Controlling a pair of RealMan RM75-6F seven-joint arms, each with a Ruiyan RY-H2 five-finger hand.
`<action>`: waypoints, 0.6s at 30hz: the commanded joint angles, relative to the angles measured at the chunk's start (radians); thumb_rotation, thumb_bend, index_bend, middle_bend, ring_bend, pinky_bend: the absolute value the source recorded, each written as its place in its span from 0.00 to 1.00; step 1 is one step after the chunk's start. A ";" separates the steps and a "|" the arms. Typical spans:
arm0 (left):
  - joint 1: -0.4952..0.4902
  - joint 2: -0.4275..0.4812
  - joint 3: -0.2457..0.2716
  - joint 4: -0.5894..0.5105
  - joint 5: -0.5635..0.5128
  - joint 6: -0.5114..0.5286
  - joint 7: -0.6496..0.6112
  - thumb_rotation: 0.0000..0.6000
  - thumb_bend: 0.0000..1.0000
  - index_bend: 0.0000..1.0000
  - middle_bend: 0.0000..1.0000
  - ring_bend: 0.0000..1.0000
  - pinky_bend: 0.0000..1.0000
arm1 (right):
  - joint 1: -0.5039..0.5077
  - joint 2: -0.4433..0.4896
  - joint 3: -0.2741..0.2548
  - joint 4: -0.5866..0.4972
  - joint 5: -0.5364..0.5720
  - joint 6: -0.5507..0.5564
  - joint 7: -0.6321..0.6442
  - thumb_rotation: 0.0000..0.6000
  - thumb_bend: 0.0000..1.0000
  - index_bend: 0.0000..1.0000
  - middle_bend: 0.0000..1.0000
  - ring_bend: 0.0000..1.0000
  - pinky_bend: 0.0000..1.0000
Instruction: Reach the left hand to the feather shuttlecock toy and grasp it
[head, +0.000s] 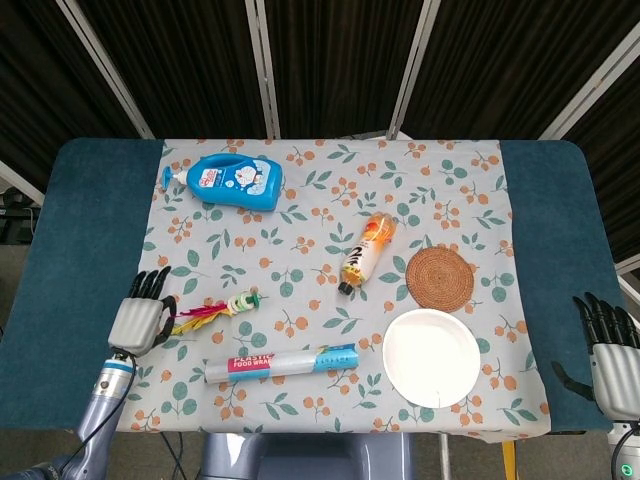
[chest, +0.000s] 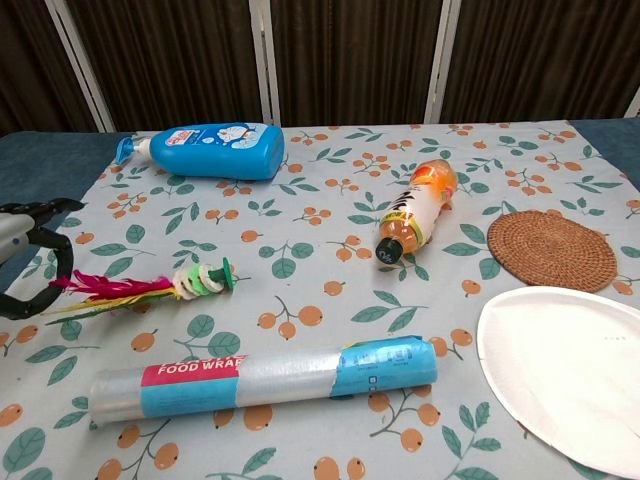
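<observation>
Head and chest views of a table covered by a leaf-and-berry patterned cloth (head: 330, 250). The feather shuttlecock toy (head: 215, 310) lies flat near the cloth's left edge, its red and yellow feathers pointing toward the left hand (head: 138, 318) and its stacked disc base pointing toward the table's middle. The left hand sits at the feather end with its fingers (chest: 38, 210) apart and curved around the feather tips; in the chest view one dark finger arcs above the tips and another below them, but whether either touches the feathers cannot be told. The right hand (head: 608, 352) rests over the blue table edge at far right, fingers extended and holding nothing. Just in front of the toy lies a roll of plastic food wrap (chest: 262, 380). A blue lotion bottle (head: 232, 182) lies on its side at the far left of the cloth, an orange drink bottle (head: 366, 252) lies near the centre, and a woven round coaster (head: 440, 278) sits just behind a white paper plate (head: 432, 357).
</observation>
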 joint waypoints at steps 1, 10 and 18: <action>-0.013 0.028 -0.014 -0.049 0.027 0.022 0.007 1.00 0.55 0.57 0.00 0.00 0.00 | 0.000 0.000 0.000 0.000 0.000 0.000 -0.001 1.00 0.15 0.00 0.00 0.00 0.00; -0.073 0.104 -0.091 -0.190 0.061 0.048 0.075 1.00 0.55 0.57 0.00 0.00 0.00 | 0.000 -0.001 0.000 -0.001 0.001 0.001 -0.005 1.00 0.15 0.00 0.00 0.00 0.00; -0.137 0.134 -0.156 -0.266 0.019 0.028 0.180 1.00 0.55 0.57 0.00 0.00 0.00 | 0.000 -0.001 0.002 0.001 0.002 0.001 -0.004 1.00 0.15 0.00 0.00 0.00 0.00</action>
